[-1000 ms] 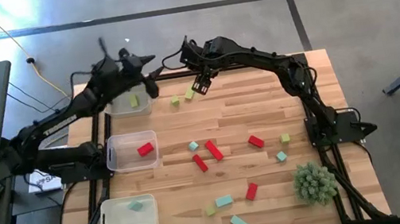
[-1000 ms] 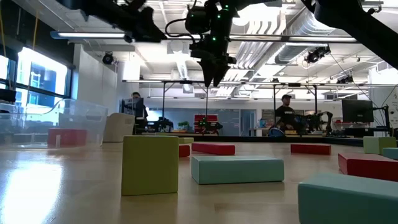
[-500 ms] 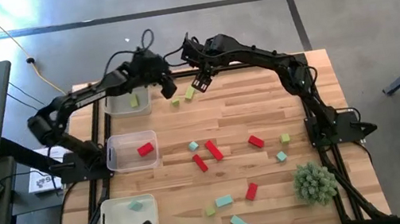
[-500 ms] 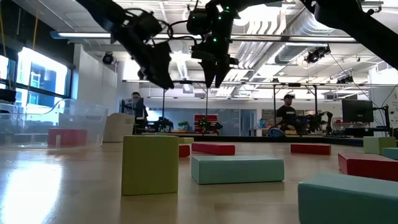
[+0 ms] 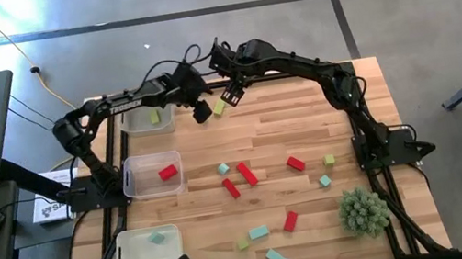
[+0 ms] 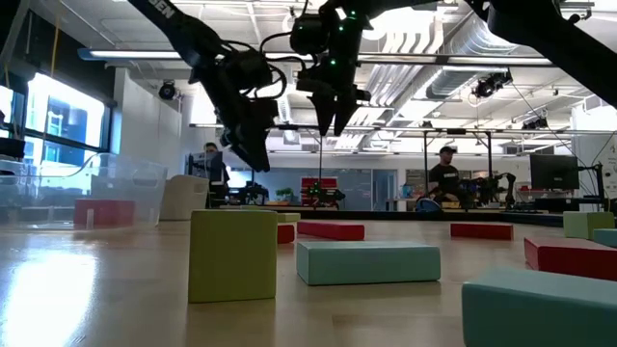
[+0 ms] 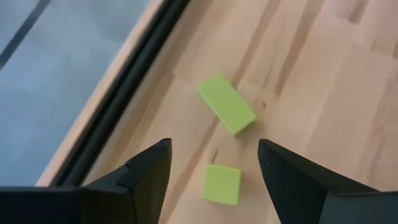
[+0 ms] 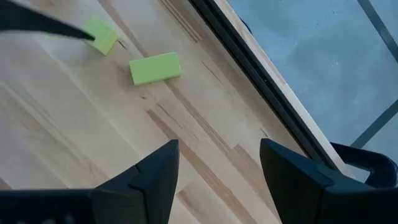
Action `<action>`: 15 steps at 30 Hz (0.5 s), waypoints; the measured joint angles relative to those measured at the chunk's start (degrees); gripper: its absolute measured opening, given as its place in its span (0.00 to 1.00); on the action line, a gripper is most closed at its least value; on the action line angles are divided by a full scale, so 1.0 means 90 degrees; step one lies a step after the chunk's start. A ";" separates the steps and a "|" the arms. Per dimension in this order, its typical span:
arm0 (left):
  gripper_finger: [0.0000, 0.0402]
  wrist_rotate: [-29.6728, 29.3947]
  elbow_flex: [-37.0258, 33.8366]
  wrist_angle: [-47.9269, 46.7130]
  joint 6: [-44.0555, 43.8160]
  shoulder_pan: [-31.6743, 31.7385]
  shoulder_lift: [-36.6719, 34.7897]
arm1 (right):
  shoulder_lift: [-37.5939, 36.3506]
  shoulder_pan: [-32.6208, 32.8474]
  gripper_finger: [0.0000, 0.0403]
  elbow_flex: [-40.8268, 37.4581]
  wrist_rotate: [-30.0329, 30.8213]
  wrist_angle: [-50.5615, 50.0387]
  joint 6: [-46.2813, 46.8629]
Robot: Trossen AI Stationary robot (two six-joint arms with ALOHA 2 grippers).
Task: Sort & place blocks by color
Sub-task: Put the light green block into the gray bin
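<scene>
Item: left gripper [image 5: 201,113], fingers spread and empty; we are seeing it hanging over a small yellow-green cube [image 7: 222,184], just beside a yellow-green bar [image 7: 226,112] at the table's [image 5: 306,136] far edge. Item: right gripper [image 5: 232,98], fingers spread, hanging empty near the same pair. Item: red, teal and yellow-green blocks [image 5: 245,174] lying scattered mid-table; three clear bins [image 5: 153,175] each holding one block.

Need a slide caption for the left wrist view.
Open left gripper poised above a yellow-green cube, yellow-green bar just beyond.
</scene>
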 joint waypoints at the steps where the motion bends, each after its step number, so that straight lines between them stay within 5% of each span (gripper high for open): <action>1: 0.57 -0.0063 0.0007 -0.0080 0.0004 -0.0049 0.0027 | 0.0000 0.0000 0.53 0.0000 -0.0005 0.0000 0.0017; 15: 0.57 -0.0730 0.0014 -0.0299 -0.0045 -0.0536 0.0118 | 0.0000 0.0002 0.53 0.0000 -0.0022 -0.0002 0.0508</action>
